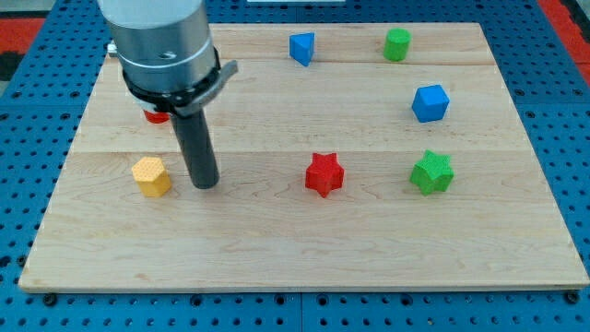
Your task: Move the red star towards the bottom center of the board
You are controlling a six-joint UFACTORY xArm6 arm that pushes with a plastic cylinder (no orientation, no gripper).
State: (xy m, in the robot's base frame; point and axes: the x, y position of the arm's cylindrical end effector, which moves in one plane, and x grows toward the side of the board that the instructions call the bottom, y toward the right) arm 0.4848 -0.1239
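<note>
The red star lies on the wooden board, a little right of centre and about mid-height. My tip rests on the board well to the view's left of the star, just right of a yellow hexagonal block. The tip touches neither block.
A red block is mostly hidden behind the arm at the upper left. A blue block and a green cylinder sit near the top edge. A blue cube and a green star are at the right.
</note>
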